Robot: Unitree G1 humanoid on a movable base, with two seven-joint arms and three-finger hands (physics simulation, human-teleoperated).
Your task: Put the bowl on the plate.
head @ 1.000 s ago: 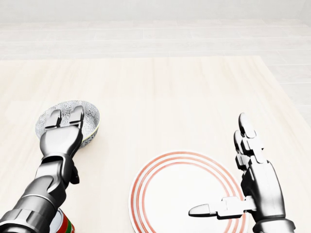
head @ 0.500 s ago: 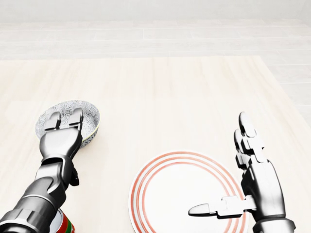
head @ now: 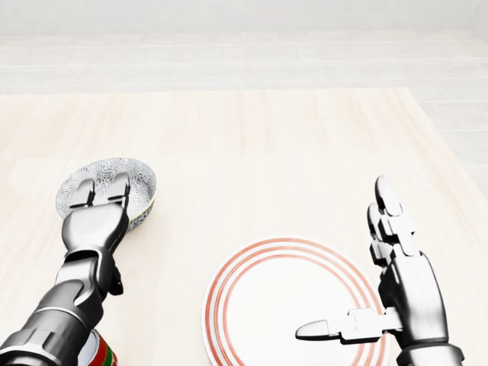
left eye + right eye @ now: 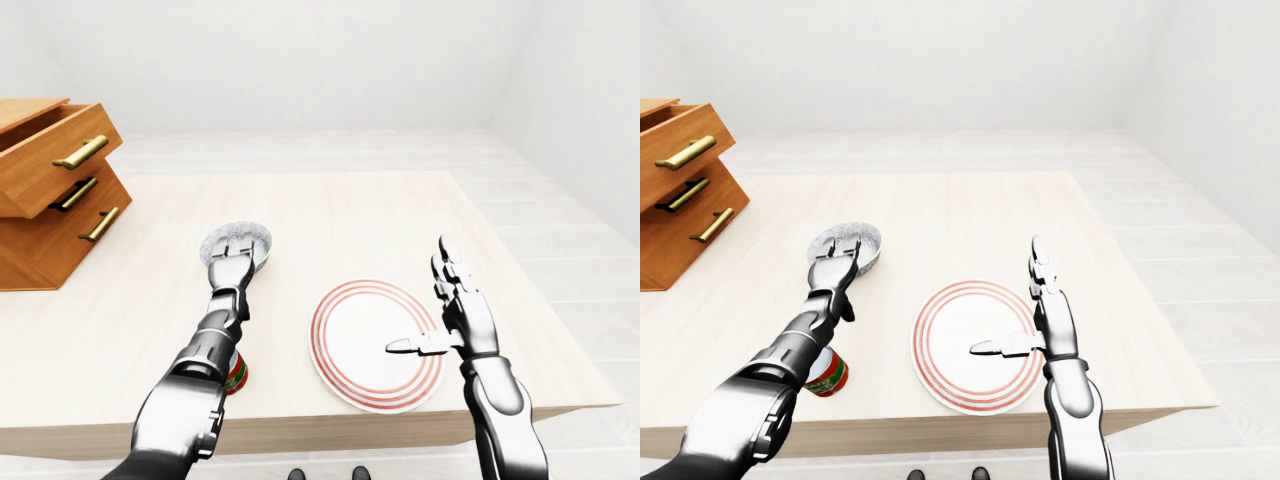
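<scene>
Resting on the table (image 3: 305, 152), the bowl (image 3: 142, 181) sat up and left of the plate (image 3: 263, 305) in head view, well apart from it. Left hand (image 3: 95, 221) lay over the bowl's lower rim, two fingers (image 3: 120, 185) straight into the hollow; thumb hidden, grip undetermined. Right hand (image 3: 404, 290) at plate's right edge, fingers spread, thumb over the plate, holding nothing.

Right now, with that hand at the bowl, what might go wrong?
The left hand lies over the bowl rim, thumb hidden; a loose grip could drop it. The can stands by that forearm near the table edge and may get knocked. The right hand holds its thumb over the plate, in the bowl's way.
</scene>
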